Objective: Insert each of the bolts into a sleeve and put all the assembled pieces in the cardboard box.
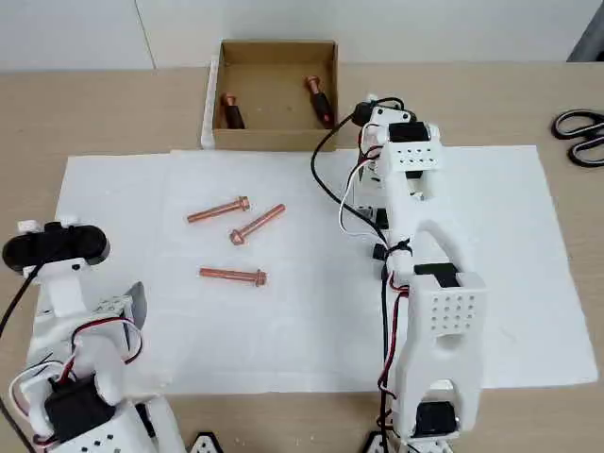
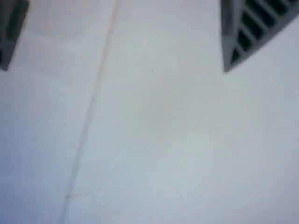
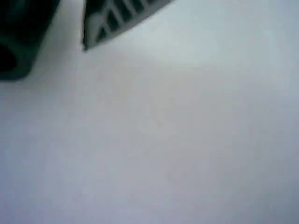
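Note:
Three copper bolts [image 1: 218,209] [image 1: 257,224] [image 1: 232,275] lie loose on the white paper, left of centre. The cardboard box [image 1: 276,45] stands at the back with two bolts in black sleeves [image 1: 231,110] [image 1: 320,99] inside. My left gripper [image 2: 114,70] is open above bare paper; in the high view it sits [image 1: 132,307] at the front left, well short of the bolts. My right gripper [image 3: 70,56] has its fingers close together over bare paper, holding a black sleeve. The right arm [image 1: 408,156] stretches up the middle right, its wrist just right of the box's near corner.
The white paper [image 1: 311,330] covers most of the wooden table. Scissors [image 1: 580,125] lie at the far right edge. Black and white cables [image 1: 344,203] hang beside the right arm. Open paper lies between the bolts and the right arm.

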Controlling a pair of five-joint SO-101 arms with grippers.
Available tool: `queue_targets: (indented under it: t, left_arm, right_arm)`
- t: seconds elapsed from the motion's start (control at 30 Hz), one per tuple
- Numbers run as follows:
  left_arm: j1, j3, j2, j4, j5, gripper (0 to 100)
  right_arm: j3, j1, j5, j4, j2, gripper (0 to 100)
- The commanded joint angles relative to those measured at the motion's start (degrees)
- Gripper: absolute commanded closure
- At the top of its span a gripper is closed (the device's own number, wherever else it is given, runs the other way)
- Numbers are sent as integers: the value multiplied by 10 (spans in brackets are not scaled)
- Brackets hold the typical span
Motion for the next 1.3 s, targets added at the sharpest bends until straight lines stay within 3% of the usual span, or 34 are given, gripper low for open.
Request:
queue_targets:
  t: [0.0, 0.2, 0.4, 0.7, 0.9, 1.17, 1.27]
  left_arm:
    - [-2, -22, -2, 3, -4, 724]
    - [-2, -22, -2, 3, -4, 724]
    - [-4, -22, -3, 3, -4, 724]
    - [-4, -22, -4, 3, -4, 724]
    - [-4, -22, -3, 3, -4, 724]
    - [-4, -26, -2, 3, -5, 724]
    - [-4, -41, -1, 3, -6, 724]
  right_arm:
    - [-28, 1, 6, -5, 0, 751]
    - [-28, 0, 14, -12, 27, 752]
    - [-28, 0, 15, -12, 29, 846]
    - [-28, 2, 16, -6, 29, 853]
    - [-28, 15, 16, -5, 29, 998]
    - [-34, 48, 17, 7, 27, 985]
    - [-79, 60, 33, 70, 8, 985]
